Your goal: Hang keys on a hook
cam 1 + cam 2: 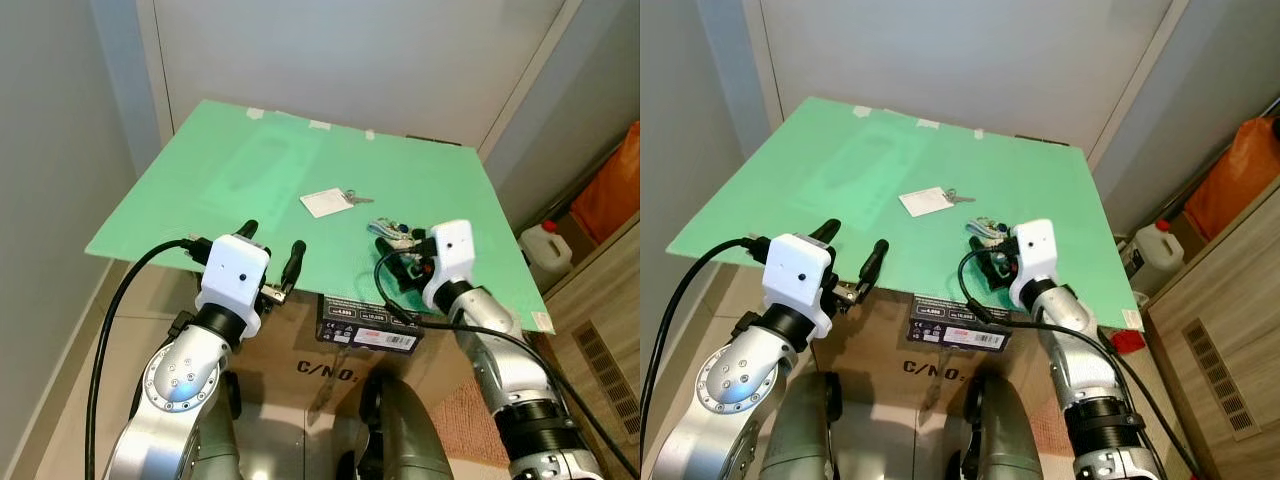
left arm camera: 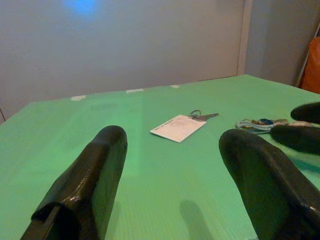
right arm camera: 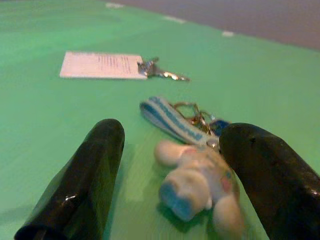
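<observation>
On the green board (image 1: 230,180) lies a key bunch (image 1: 396,231) with a blue-and-white strap (image 3: 167,117) and a small white plush toy (image 3: 192,185). My right gripper (image 3: 175,135) is open and low on the board, one finger on each side of the plush toy. Farther back lies a second key (image 1: 360,199) on a ring with a white card tag (image 1: 326,202). At the board's front edge, left of the keys, my left gripper (image 1: 272,242) hovers open and holds nothing.
The board rests on a cardboard box (image 1: 350,372) with a black labelled pack (image 1: 368,326) at its front edge. A white jug (image 1: 545,250), an orange bag (image 1: 612,188) and a wooden cabinet (image 1: 600,330) stand to the right. Grey walls close in behind and left.
</observation>
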Robot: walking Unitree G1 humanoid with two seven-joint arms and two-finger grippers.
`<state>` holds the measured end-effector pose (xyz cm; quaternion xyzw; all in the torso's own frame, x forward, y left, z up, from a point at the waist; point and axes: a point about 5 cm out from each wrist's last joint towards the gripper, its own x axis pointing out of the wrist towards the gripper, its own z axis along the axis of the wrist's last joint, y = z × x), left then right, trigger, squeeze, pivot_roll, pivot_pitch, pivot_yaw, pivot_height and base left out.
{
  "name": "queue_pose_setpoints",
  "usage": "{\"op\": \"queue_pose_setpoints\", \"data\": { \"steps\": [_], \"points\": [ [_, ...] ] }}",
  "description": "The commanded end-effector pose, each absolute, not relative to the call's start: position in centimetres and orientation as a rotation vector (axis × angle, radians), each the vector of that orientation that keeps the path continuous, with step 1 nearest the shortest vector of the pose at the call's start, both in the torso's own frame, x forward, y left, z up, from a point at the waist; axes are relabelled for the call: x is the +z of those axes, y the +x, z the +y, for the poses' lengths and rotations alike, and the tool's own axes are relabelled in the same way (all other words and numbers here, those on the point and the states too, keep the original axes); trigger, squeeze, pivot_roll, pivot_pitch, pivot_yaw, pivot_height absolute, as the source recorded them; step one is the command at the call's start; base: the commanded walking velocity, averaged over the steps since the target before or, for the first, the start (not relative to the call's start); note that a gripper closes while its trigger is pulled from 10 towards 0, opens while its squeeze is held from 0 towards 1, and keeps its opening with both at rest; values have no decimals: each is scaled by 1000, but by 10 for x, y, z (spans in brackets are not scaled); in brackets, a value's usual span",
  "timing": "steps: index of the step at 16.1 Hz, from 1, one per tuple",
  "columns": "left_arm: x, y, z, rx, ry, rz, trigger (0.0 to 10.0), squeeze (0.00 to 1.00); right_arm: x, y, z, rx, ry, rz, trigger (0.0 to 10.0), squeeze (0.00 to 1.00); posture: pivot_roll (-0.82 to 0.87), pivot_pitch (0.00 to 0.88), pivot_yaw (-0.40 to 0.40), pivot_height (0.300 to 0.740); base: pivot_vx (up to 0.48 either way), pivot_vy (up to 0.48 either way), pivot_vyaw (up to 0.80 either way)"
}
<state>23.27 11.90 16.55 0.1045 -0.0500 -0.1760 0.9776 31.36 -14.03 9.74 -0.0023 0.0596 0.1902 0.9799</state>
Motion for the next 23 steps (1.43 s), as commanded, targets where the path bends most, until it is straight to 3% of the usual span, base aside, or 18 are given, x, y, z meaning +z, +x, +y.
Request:
{"op": "queue_pose_setpoints", "data": {
  "steps": [1, 6, 7, 19, 23],
  "points": [
    [165, 231, 114, -372, 205, -98, 10000, 0, 101, 319, -143, 362, -21, 108, 10000, 0, 180, 15, -147, 549, 0, 0, 0],
    [165, 232, 114, -374, 204, -97, 10000, 0, 89, 321, -147, 325, -5, 168, 10000, 0, 177, 16, -144, 549, 0, 0, 0],
    [165, 232, 114, -376, 204, -97, 10000, 0, 88, 321, -146, 325, 7, 172, 0, 0, 176, 15, -143, 549, 0, 0, 0],
    [164, 241, 117, -378, 221, -97, 10000, 0, 98, 319, -136, 355, 38, 131, 0, 0, 168, 0, -134, 549, 0, 0, 0],
    [155, 258, 131, -243, 195, -14, 10000, 0, 132, 326, -132, 344, 44, -17, 0, 0, 155, 0, -122, 549, 0, 0, 0]
  ]
}}
